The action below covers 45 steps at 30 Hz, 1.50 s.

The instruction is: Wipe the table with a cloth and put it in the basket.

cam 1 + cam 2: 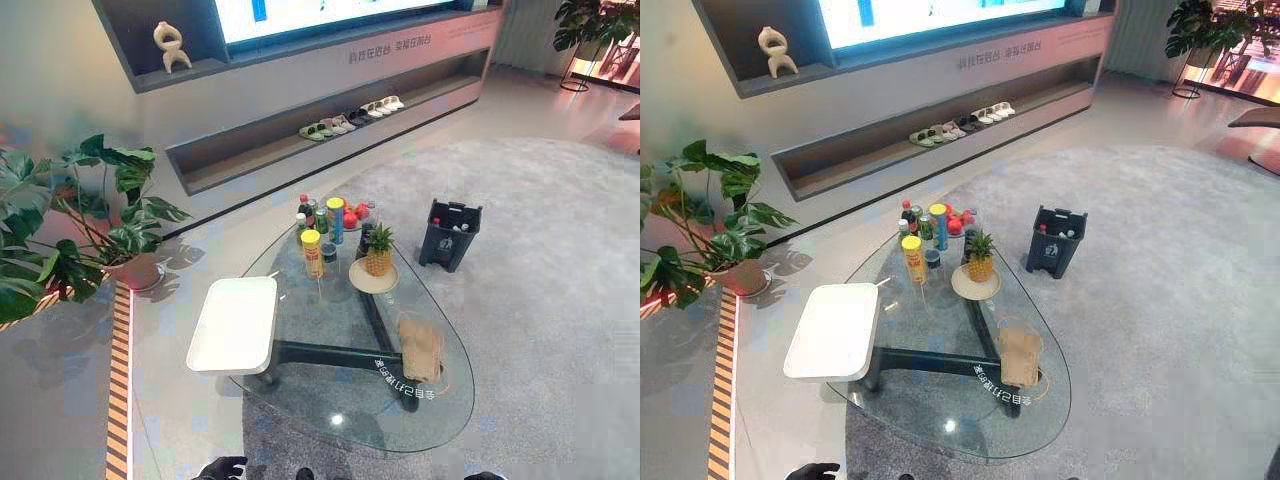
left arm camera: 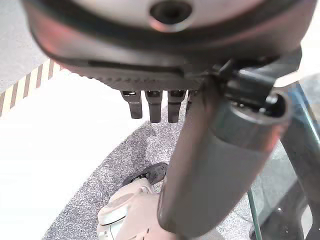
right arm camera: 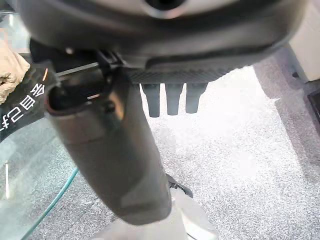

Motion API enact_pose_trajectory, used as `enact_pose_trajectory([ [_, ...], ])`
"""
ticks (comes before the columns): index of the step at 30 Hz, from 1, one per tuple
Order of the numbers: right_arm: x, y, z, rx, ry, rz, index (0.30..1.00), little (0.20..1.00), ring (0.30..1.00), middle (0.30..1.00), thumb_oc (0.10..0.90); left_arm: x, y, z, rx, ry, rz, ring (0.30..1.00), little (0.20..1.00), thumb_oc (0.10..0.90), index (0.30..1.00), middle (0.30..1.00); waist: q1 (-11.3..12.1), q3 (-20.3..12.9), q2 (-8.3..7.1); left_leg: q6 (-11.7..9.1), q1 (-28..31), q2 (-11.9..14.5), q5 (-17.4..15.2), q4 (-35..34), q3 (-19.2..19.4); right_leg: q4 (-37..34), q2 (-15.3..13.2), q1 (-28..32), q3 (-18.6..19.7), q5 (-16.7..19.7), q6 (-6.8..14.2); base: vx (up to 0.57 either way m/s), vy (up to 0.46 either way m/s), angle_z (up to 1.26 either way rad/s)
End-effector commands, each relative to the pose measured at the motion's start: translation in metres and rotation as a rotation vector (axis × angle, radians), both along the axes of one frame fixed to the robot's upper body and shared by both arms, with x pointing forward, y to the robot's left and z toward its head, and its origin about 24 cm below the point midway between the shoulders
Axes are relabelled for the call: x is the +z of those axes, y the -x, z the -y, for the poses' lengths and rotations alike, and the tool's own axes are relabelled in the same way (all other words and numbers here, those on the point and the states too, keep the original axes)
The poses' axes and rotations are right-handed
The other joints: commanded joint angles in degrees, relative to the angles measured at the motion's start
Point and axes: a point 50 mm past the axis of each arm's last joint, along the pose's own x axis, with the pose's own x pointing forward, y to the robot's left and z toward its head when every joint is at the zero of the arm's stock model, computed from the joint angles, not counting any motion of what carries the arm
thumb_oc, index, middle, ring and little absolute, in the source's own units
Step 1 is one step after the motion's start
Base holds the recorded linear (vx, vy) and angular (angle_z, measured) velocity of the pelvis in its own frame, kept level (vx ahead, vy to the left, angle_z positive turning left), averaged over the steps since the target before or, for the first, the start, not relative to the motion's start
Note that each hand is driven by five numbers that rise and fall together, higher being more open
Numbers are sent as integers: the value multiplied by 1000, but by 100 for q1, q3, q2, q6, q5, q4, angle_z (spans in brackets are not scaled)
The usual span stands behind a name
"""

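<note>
Tan cloth (image 1: 420,348) on glass desk (image 1: 330,405) looks limp, light, best pinched mid-bunch; left hand (image 2: 150,102), right hand (image 3: 172,100) slack, empty.

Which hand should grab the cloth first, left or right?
Right, most likely. The cloth lies on the table's right side, nearer the right hand, and the basket stands off to the right too. The left hand hangs low on the tray's side, farther away.
</note>
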Motion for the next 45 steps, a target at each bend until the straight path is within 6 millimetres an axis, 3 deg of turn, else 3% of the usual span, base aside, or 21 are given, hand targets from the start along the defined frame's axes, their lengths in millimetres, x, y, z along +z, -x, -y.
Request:
enact_pose_trajectory([
  [1, 6, -21, 6, 38, 44, 22, 900, 900, 900, 900, 800, 9, -31, -7, -76, -58, 50, 900, 900, 800, 900, 900, 18, 127, -68, -345, 397, 383, -746, 39, 289, 24, -661, -225, -309, 152, 540, -56, 2, -53],
  [31, 7, -21, 9, 44, 53, 18, 900, 900, 900, 900, 800, 9, -27, -12, -34, -102, 45, 900, 900, 800, 900, 900, 47, 137, -84, -353, 393, 383, -718, 39, 257, 24, -649, -199, -330, 153, 520, 0, 0, 0],
  [37, 10, -22, 15, 56, 66, 11, 900, 900, 900, 900, 800, 13, -28, -23, 48, -128, 66, 900, 900, 800, 900, 900, 82, 164, -96, -358, 339, 373, -687, 39, 241, 24, -639, -254, -336, 179, 524, 6, 4, 0],
  [45, 12, -22, 22, 100, 94, -13, 900, 900, 900, 900, 800, 14, -31, -24, 76, -129, 106, 900, 900, 800, 900, 900, 55, 431, -62, -342, -81, 353, -514, 39, 257, 24, -617, -664, -250, 312, 502, -12, 40, 0],
])
